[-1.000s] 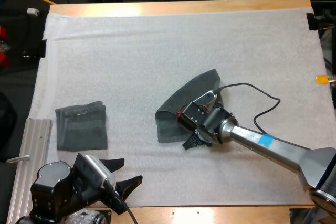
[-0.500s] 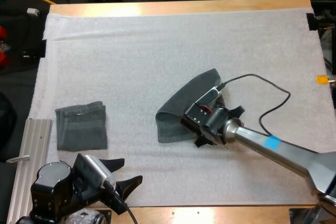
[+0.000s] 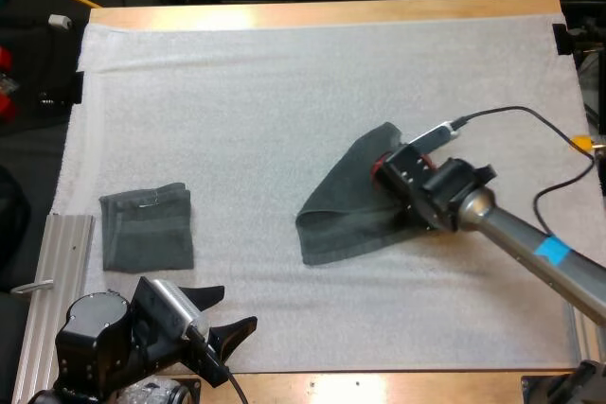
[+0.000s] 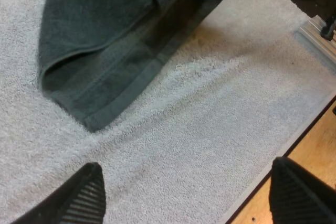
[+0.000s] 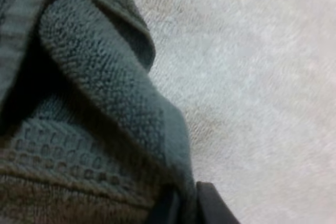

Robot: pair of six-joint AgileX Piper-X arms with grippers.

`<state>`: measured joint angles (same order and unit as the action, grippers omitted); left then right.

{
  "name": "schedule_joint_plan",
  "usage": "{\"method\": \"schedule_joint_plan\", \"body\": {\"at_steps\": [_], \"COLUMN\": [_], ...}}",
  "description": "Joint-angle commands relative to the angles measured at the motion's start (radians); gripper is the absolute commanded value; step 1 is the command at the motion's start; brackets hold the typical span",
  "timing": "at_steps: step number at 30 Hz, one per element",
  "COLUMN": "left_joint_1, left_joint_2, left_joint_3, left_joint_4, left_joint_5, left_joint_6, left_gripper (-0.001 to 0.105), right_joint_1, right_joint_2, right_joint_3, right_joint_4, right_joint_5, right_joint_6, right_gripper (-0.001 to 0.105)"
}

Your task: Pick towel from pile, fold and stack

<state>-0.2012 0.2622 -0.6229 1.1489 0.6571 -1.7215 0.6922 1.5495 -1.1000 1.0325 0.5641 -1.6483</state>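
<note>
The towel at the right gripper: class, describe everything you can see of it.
The towel is dark grey-green terry with a flat woven band along its hem. It lies loosely folded over on itself, roughly triangular, near the middle of the white mat. The right gripper is shut on one edge, where the cloth bunches up.
</note>
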Motion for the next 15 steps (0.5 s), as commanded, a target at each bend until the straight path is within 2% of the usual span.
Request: {"method": "schedule_joint_plan", "body": {"at_steps": [1, 4, 6, 13, 15], "left_joint_1": [-0.005, -0.005, -0.005, -0.005, -0.005], "left_joint_2": [0.001, 0.001, 0.001, 0.001, 0.001], "left_joint_3": [-0.007, -0.007, -0.007, -0.007, -0.007], "left_joint_4": [-0.009, -0.009, -0.009, -0.009, -0.009], "left_joint_5": [0.006, 0.006, 0.006, 0.006, 0.006], "left_joint_6": [-0.001, -0.001, -0.001, -0.001, -0.001], "left_gripper": [0.063, 0.063, 0.063, 0.063, 0.063], "right_joint_1": [-0.013, -0.03, -0.038, -0.071, -0.095], "right_joint_2": [-0.024, -0.052, -0.071, -0.14, -0.183], "right_joint_3": [-0.001, -0.001, -0.001, 0.025, 0.093], "right_joint_4": [0.013, 0.027, 0.035, 0.074, 0.064], "right_joint_5": [-0.032, -0.067, -0.073, -0.145, -0.184], "right_joint_6": [0.026, 0.036, 0.036, 0.068, 0.103], "right_gripper": [0.022, 0.049, 0.058, 0.06, 0.06]}}
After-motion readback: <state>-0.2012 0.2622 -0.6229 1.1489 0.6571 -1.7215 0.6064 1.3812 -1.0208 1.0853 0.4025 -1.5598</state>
